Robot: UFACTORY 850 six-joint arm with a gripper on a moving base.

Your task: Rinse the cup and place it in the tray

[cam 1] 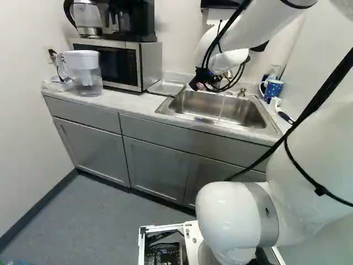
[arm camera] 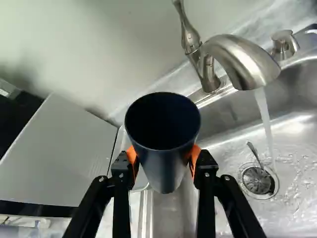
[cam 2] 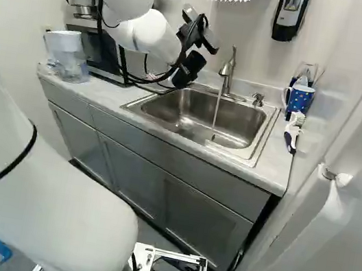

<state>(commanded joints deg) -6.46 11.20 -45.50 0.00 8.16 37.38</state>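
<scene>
One dark cup [arm camera: 164, 173], held in your gripper [arm camera: 164, 157], orange pads [arm camera: 132, 155] on opposite sides of its wall. It's by the tray-side end of the sink [cam 2: 193, 103], mouth toward the wrist camera, apart from the running water [arm camera: 264, 111]. Can't tell whether it's rinsed; inside is too dark.

Risks, cup outward:
- Grip: wall looks tapered. If water gets under the pads, expect it to twist or slide. Keep wrist moves slow.
- Rinse, if you still owe it: spout of the faucet [arm camera: 242, 59] is close. Come in too high and you clip it with the rim or a finger. Overfill and the extra weight works against the pinch; tip it out before you travel.
- Drop: a slip under the stream probably lands it near the drain [arm camera: 257, 181], where a thin metal handle [arm camera: 254, 152] pokes up. Awkward regrasp.
- Place: tray [cam 1: 165, 87] sits between sink and microwave [cam 1: 150, 65]. Swing wide and you knock the microwave; stop short and the base catches the tray's rim. Release before it's flat and it tips, with leftover water likely going onto your surface [cam 1: 127, 101].
</scene>
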